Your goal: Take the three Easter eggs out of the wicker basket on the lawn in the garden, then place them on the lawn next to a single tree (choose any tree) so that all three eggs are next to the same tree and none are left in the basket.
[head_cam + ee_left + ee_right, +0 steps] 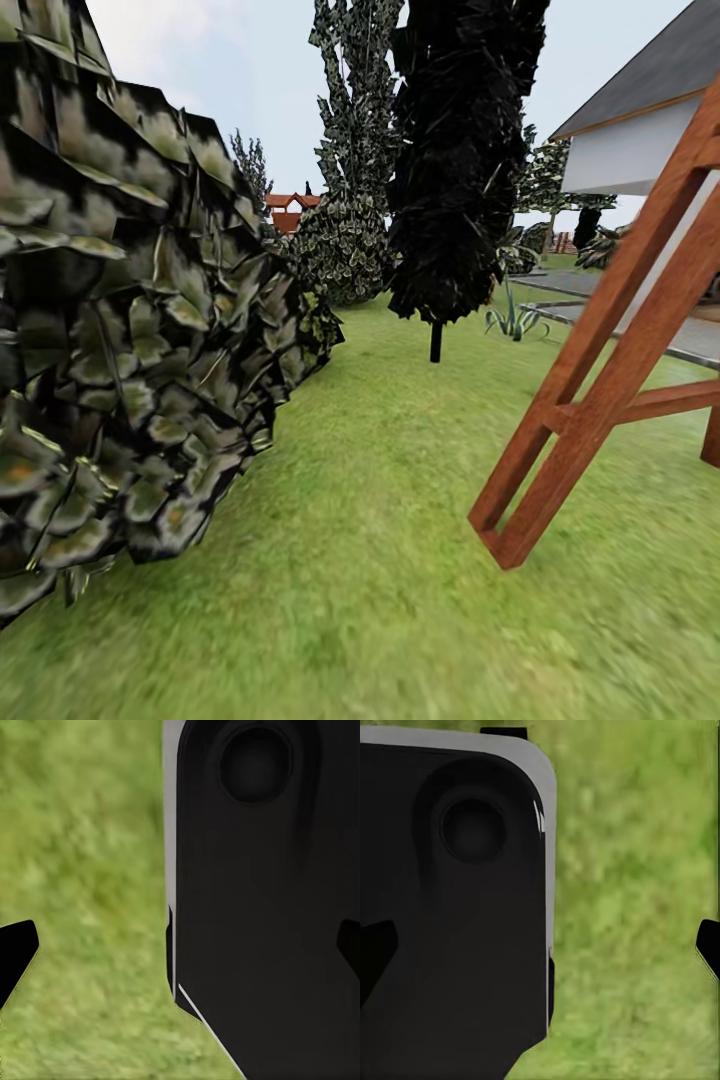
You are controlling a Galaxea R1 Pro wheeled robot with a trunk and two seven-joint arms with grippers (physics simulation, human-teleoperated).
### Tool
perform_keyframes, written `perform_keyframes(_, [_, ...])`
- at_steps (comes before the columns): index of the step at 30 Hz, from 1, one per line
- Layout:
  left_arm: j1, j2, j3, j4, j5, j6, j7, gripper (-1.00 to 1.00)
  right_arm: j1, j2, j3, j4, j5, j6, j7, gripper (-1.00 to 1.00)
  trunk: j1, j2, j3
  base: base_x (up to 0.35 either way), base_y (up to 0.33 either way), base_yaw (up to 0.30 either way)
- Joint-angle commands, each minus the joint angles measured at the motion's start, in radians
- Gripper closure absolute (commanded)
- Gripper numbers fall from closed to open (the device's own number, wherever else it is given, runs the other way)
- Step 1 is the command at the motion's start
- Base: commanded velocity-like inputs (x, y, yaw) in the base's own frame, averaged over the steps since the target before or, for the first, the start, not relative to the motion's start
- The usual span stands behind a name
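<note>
Above the mottled green lawn (380, 560), our left claw (184, 952) and right claw (540, 952) hang spread wide and empty, a dark-crowned, slender-trunked tree (436, 340) ahead beside a reddish-brown wooden frame (600, 370).

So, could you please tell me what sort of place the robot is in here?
Most likely a home garden: a lawn with a slender-trunked tree, a big leafy bush, a wooden frame and a white house behind.
</note>
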Motion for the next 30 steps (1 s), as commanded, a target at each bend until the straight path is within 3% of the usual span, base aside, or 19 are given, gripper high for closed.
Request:
perform_keyframes(1, [0.000, 0.000, 0.000, -0.001, 0.000, 0.000, 0.000, -1.00, -0.001, 0.000, 0.000, 0.002, 0.000, 0.000, -0.001, -1.00, 0.001, 0.000, -0.001, 0.333, 0.000, 0.000])
perform_keyframes(14, [0.000, 0.000, 0.000, -0.001, 0.000, 0.000, 0.000, -1.00, -0.001, 0.000, 0.000, 0.002, 0.000, 0.000, -0.001, -1.00, 0.001, 0.000, -0.001, 0.333, 0.000, -0.001])
perform_keyframes(21, [0.000, 0.000, 0.000, -0.001, 0.000, 0.000, 0.000, -1.00, -0.001, 0.000, 0.001, 0.002, 0.000, -0.001, 0.000, -1.00, 0.001, 0.000, -0.001, 0.333, 0.000, -0.161])
perform_keyframes(30, [0.000, 0.000, 0.000, -0.001, 0.000, 0.000, 0.000, -1.00, -0.001, 0.000, 0.001, 0.002, 0.000, 0.000, 0.000, -1.00, 0.001, 0.000, -0.001, 0.333, 0.000, -0.014])
